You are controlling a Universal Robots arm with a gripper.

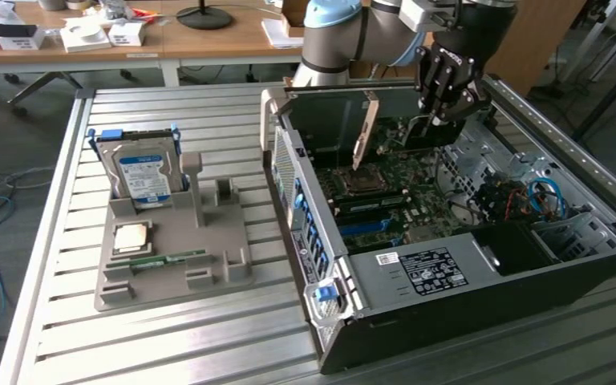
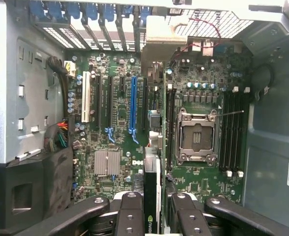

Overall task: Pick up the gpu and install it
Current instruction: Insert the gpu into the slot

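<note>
Nearest in the exterior view, the one computer case (image 1: 447,321) is lying open on the slatted table (image 1: 180,345), with its power supply (image 1: 426,273) facing the camera. On the exterior view's left, the grey tray (image 1: 222,277) is carrying one hard drive (image 1: 142,176), one processor chip (image 1: 131,237) and one memory stick (image 1: 164,261). The gpu is not among them, so pickup is judged complete.

Farther in, the one gripper (image 1: 444,112) is reaching down into the case over the motherboard (image 1: 426,208). In the wrist view it is clamping the one gpu (image 2: 152,196). The card is standing on edge between the fingers (image 2: 130,209) and pointing toward the rear slot openings. It is lying between the blue slot (image 2: 133,105) and the processor socket (image 2: 198,135).

Whether its lower edge is sitting in a slot cannot be told. Installation is judged under way, with the card not yet released.
</note>
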